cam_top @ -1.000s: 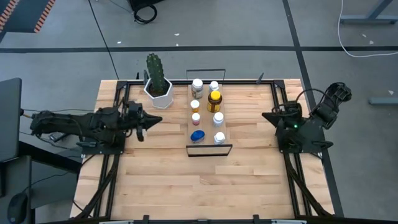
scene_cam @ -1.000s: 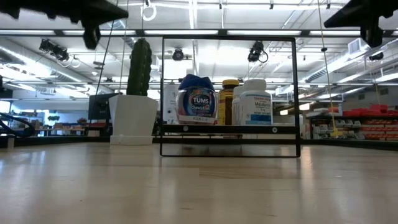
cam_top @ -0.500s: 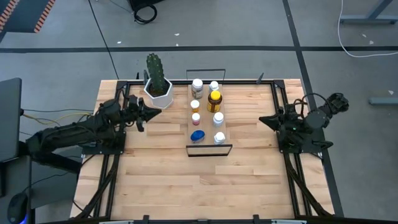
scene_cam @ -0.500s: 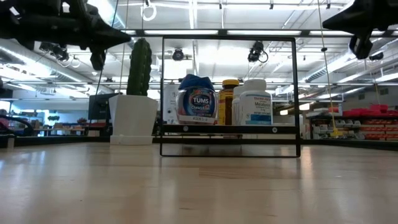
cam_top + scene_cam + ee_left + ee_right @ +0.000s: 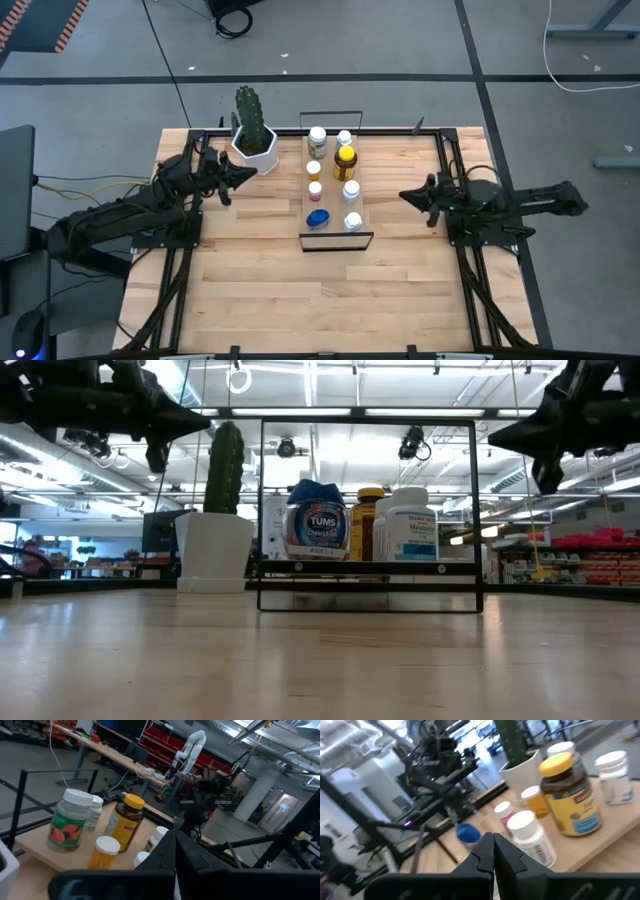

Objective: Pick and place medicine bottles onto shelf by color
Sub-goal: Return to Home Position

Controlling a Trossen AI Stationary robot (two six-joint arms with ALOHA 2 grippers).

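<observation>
The shelf [image 5: 332, 200], a light-wood board with black wire rails at its ends, lies mid-table and carries several medicine bottles. Among them are an amber one with a yellow cap [image 5: 345, 159], a blue-lidded one [image 5: 317, 217] and white-capped ones [image 5: 353, 221]. My left gripper [image 5: 250, 172] is shut and empty. It hovers left of the shelf, beside the cactus pot, pointing level at the bottles [image 5: 125, 822]. My right gripper [image 5: 404, 195] is shut and empty too. It hovers right of the shelf, pointing level at it [image 5: 570, 795].
A white pot with a green cactus [image 5: 254, 137] stands at the far left of the shelf, close to my left gripper. Black frame rails [image 5: 445, 170] run along both table sides. Bare wooden tabletop [image 5: 330, 295] stretches from the shelf to the near edge.
My left gripper has swung toward the table's far edge, up beside the cactus pot, staying shut. My right arm has unfolded and sunk. Its shut gripper has come down and shifted a little toward the shelf. The bottles have not moved.
</observation>
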